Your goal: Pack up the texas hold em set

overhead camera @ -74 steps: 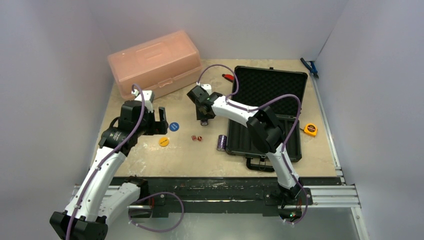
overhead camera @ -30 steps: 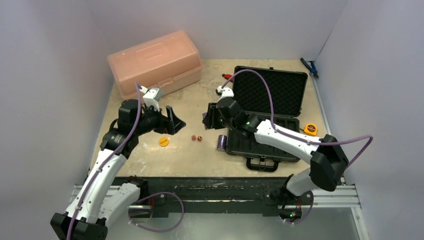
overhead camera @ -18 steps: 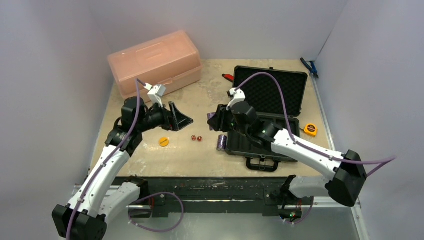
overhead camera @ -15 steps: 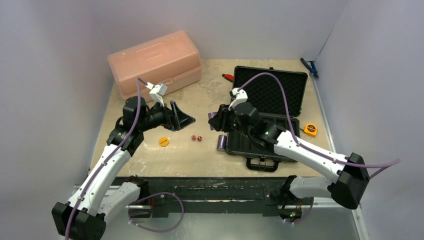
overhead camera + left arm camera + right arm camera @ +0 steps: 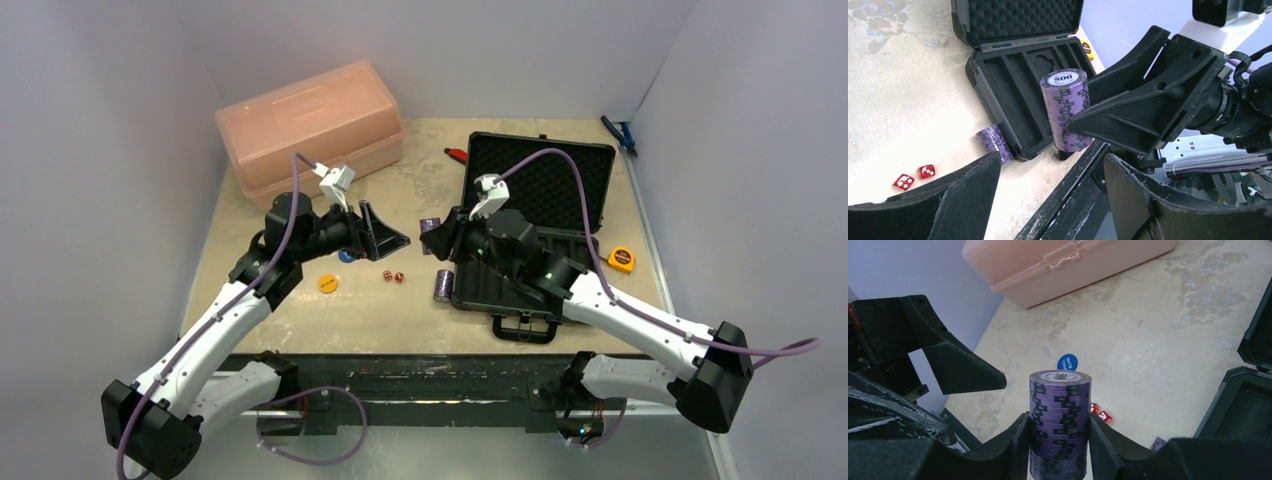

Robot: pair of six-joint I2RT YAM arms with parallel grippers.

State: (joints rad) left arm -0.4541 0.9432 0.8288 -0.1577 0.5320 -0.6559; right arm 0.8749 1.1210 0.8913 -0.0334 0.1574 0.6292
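My right gripper [image 5: 432, 236] is shut on a purple chip stack [image 5: 430, 229], held on its side in the air left of the open black briefcase [image 5: 540, 185]. The right wrist view shows both fingers pressed on the stack [image 5: 1060, 410]. My left gripper [image 5: 388, 234] hangs open and empty, facing the stack from the left, a small gap apart. In the left wrist view the stack [image 5: 1065, 107] is beyond my open jaws. A second purple stack [image 5: 442, 285] lies on its side against the briefcase's front left corner. Two red dice [image 5: 392, 276] and an orange disc [image 5: 328, 284] lie on the table.
A translucent pink box [image 5: 310, 120] stands at the back left. A blue disc [image 5: 345, 255] lies partly under the left arm. A yellow tape measure [image 5: 621, 260] sits right of the briefcase. A red tool [image 5: 455, 154] and blue pliers [image 5: 620, 135] lie at the back.
My left gripper has swung right and up toward the middle, ending close to the held stack. The right gripper has risen well above the table, still holding the stack.
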